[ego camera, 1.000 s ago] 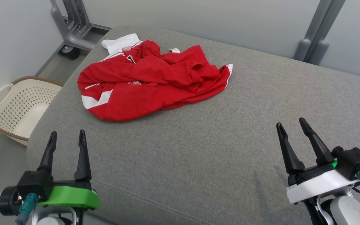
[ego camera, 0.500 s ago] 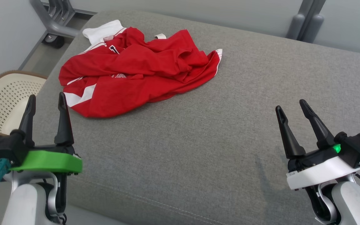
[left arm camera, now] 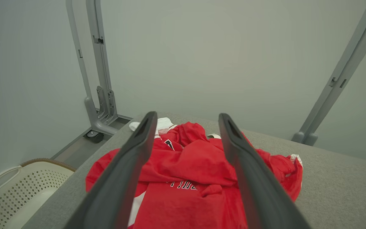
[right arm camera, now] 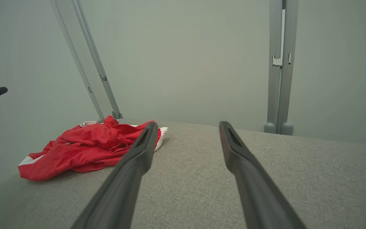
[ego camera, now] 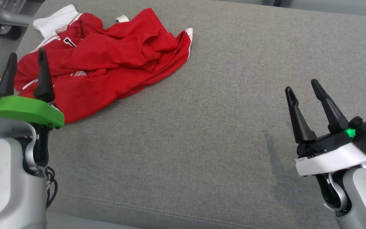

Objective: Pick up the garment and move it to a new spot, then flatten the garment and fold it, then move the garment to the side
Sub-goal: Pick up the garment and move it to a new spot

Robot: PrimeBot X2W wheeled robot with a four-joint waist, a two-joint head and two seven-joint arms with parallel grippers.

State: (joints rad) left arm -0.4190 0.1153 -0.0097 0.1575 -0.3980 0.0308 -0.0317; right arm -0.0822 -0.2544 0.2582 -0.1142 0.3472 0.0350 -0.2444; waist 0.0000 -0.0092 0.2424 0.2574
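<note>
A crumpled red garment (ego camera: 106,60) with white trim and a white collar lies at the far left of the grey cushioned surface (ego camera: 208,121). My left gripper (ego camera: 26,58) hovers open over the garment's near-left edge, nothing between its fingers; its wrist view looks straight over the red garment (left arm camera: 189,171) between the open left gripper (left arm camera: 186,117). My right gripper (ego camera: 302,85) stands open at the right, well away from the garment, above bare cushion. Its own view has the open right gripper (right arm camera: 186,124) with the garment (right arm camera: 91,146) off to the left.
A cream perforated laundry basket (left arm camera: 14,187) sits on the floor left of the cushion. Grey metal frame legs (left arm camera: 98,95) on casters stand behind the left corner, and another post (right arm camera: 278,66) rises behind the far edge. The cushion's right half is bare.
The head camera has tilted down and shifted. My left gripper has risen and advanced from the near-left corner to over the garment's near edge. The right gripper stayed at about the same height. The garment lies unmoved.
</note>
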